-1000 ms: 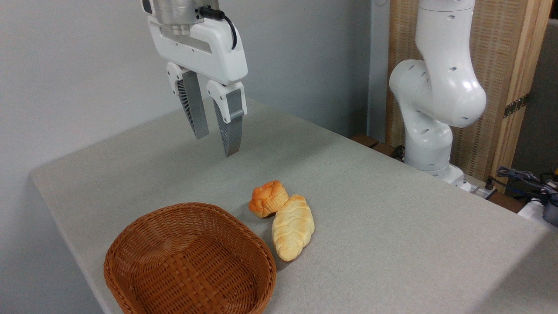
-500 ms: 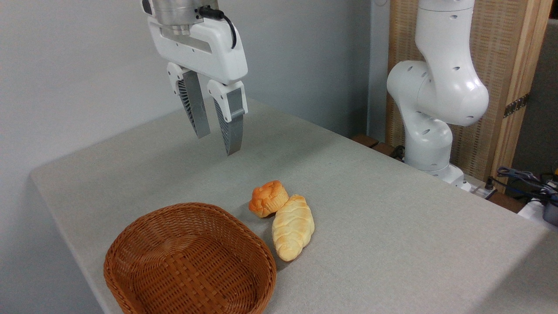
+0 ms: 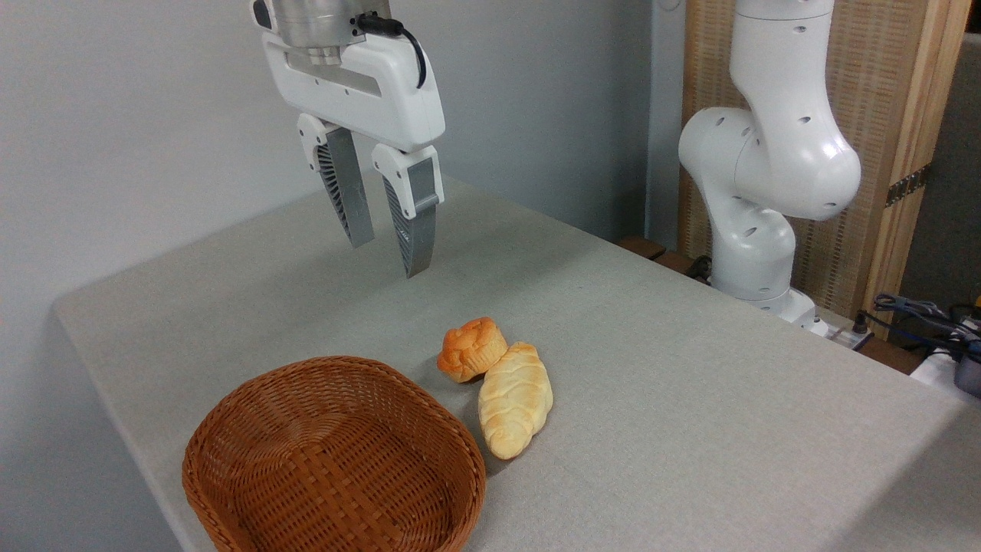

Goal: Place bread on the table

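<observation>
Much bare table, bread (mid-table)

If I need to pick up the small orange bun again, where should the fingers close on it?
Come straight down on the orange bun with the open gripper and close across its rounded sides along the lower-left to upper-right line. The pale braided loaf touches its lower-right edge while the basket sits a little apart at lower left, so that line looks freest.

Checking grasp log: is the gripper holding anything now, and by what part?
Nothing. The gripper hangs open and empty above the grey table; the small orange knotted bun lies there untouched.
</observation>
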Robot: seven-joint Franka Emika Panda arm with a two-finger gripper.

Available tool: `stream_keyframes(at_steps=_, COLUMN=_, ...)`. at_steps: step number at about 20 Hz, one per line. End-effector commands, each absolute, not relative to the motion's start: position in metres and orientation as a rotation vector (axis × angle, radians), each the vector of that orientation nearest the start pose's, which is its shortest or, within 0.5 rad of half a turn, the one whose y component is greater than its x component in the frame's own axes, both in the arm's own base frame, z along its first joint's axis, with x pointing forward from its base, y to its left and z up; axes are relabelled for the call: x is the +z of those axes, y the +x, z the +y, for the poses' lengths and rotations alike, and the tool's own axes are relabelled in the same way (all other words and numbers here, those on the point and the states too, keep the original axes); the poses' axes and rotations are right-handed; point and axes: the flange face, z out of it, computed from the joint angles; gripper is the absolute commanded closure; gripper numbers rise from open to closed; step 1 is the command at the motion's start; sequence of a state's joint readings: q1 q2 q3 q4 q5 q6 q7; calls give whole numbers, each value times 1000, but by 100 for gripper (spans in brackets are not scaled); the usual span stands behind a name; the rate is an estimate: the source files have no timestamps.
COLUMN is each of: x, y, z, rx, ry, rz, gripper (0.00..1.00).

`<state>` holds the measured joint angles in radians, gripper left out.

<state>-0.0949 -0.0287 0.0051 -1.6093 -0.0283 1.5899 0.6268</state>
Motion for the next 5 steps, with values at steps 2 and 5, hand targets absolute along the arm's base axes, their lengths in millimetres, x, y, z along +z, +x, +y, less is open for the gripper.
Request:
stream_keyframes(at_steps=2, x=627, y=542, z=-49, rx=-8, ry=-2963, rz=1156, gripper=0)
stream_keyframes(at_steps=5, x=627, y=542, z=-47, rx=-8, ry=-2964, rz=1154, gripper=0)
